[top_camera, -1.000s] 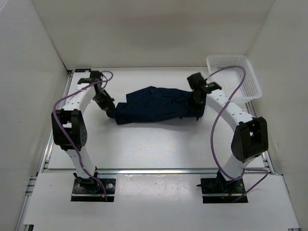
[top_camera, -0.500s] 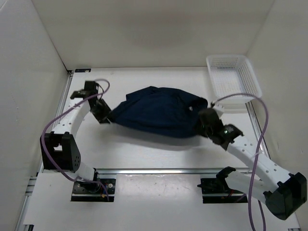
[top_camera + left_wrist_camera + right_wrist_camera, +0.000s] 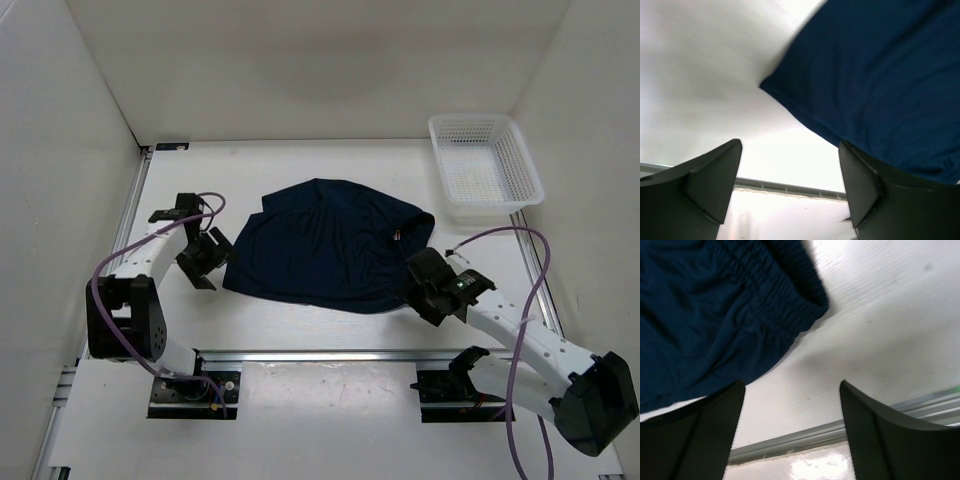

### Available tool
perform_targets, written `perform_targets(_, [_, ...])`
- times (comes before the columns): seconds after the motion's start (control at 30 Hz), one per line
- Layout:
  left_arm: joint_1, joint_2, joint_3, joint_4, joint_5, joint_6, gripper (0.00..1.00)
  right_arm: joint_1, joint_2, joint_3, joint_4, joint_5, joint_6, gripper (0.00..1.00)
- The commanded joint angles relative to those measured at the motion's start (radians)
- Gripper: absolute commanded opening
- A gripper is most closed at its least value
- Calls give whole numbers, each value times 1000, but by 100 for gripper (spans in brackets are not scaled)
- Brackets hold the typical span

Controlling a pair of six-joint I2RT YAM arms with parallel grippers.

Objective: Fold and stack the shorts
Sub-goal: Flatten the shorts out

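Left gripper point(image 3: 207, 258) low at left side of table point(image 3: 300, 325), jaws spread wide, nothing between them. Left corner of shorts point(image 3: 325, 245) just beside it; fabric edge possibly brushing one finger, wrist view too close to say. Shorts lie spread out mid-table, dark navy, elastic waistband toward right. Right gripper point(image 3: 428, 286) at near-right edge of shorts, jaws likewise wide apart, bare table between, holding nothing. White mesh basket point(image 3: 521, 172) at far right corner, just apart from shorts.
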Motion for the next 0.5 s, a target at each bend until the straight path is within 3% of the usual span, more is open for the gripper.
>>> perform_targets(0.0, [20,17,-60,68,22,-17,91,-15,37,-29,123,-128,47,82])
perform_targets(0.13, [20,70,-71,103,51,-26,96,-94,65,-38,171,-197,21,85])
perform_targets(0.3, [20,167,-36,134,33,-26,93,-214,97,-49,237,-279,-16,85])
perform_targets(0.43, [0,224,-27,156,33,-36,68,-253,169,-38,266,-311,-41,81])
perform_targets(0.47, [-9,224,-27,156,33,-45,48,-253,201,-14,277,-311,-41,80])
